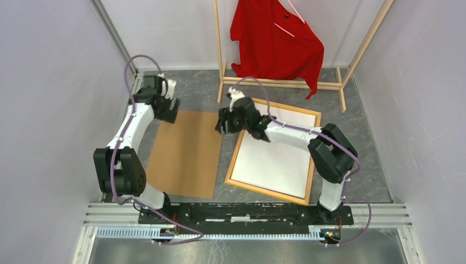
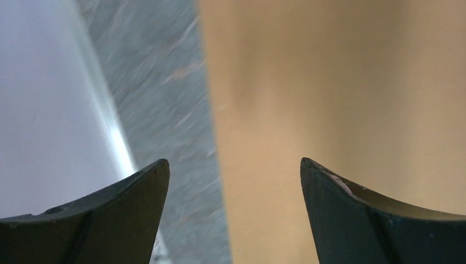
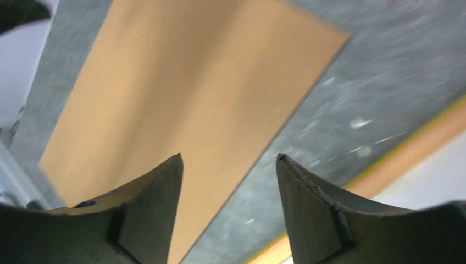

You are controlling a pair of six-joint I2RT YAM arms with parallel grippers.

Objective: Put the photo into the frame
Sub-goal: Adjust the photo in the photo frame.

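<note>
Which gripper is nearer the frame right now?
Right. The right gripper hovers beside the frame's far-left corner; the left gripper is across the backing board, over its far-left corner.

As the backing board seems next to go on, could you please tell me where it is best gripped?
Pinch the backing board at its far left corner, coming in low from the left. It is a thin sheet lying flat on the table, so probably only an edge offers purchase, and the open left end effector sits over that edge.
</note>
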